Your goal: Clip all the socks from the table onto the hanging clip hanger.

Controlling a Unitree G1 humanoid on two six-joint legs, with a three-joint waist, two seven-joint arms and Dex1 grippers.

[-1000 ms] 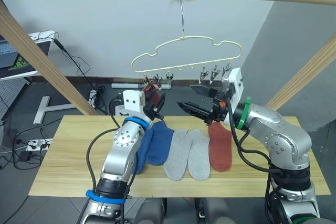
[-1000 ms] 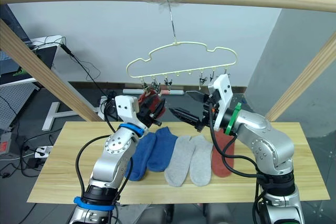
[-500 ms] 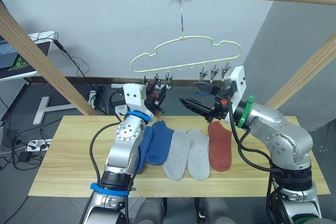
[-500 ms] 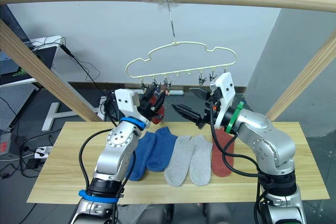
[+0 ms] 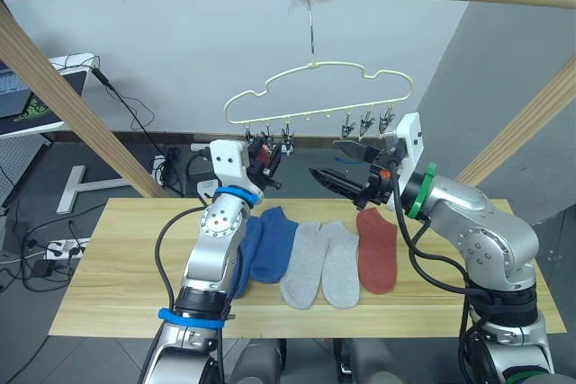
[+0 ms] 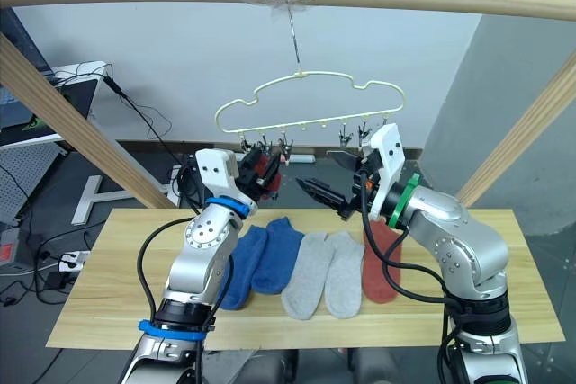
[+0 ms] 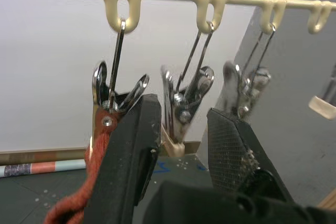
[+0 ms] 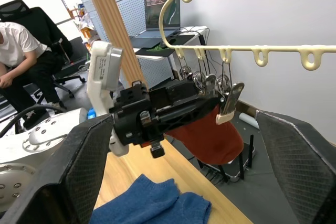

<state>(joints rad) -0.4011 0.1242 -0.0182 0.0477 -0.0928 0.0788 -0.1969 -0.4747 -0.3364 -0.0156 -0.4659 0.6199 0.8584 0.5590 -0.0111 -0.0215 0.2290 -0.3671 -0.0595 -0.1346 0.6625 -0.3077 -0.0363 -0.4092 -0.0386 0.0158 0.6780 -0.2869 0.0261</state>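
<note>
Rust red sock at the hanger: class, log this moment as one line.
left gripper: open by clips | rust red sock: hanging from clip hanger | right gripper: open | table: five socks

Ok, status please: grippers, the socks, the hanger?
Left gripper open at pale wire clip hanger, rust red knit sock hanging from first clip. Right gripper open, empty. Five socks on table.

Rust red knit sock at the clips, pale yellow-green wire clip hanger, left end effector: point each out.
Rust red knit sock (image 8: 210,137), right wrist view, hanging body.
Pale yellow-green wire clip hanger (image 5: 319,65), left eye view, top wire.
Left end effector (image 7: 181,129), left wrist view, gap between fingers.
</note>
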